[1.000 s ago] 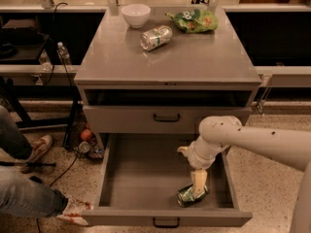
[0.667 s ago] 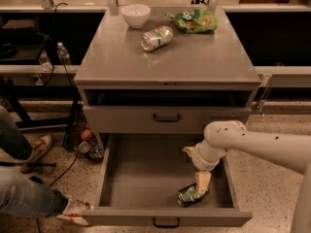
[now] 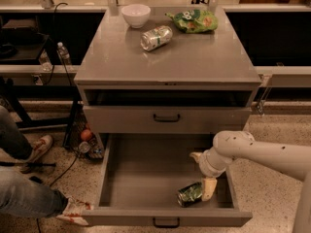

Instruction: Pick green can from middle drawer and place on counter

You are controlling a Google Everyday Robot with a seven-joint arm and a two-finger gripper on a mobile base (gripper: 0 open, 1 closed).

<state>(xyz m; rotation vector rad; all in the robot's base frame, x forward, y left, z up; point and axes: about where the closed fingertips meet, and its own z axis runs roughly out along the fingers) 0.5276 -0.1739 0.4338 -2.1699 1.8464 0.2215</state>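
Speckled flooring surrounded the cabinet, whose middle drawer (image 3: 146,171) stood pulled out. The gripper (image 3: 208,190) hung low inside it, near the front right corner. How far its jaws stood apart, or whether they held anything, could not be told. The green can (image 3: 188,194) lay on its side just left of the jaws. Well above them, the counter (image 3: 194,59) carried a white bowl (image 3: 135,14), a pale can (image 3: 156,37) and a crisp bag (image 3: 192,21).

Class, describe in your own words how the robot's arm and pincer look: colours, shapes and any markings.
The arm is off-white, made of smooth rounded tubes with a bulbous joint and small dark dots. No cables show. The pincer, down in the middle drawer beside the green can, is a cream, narrow piece.
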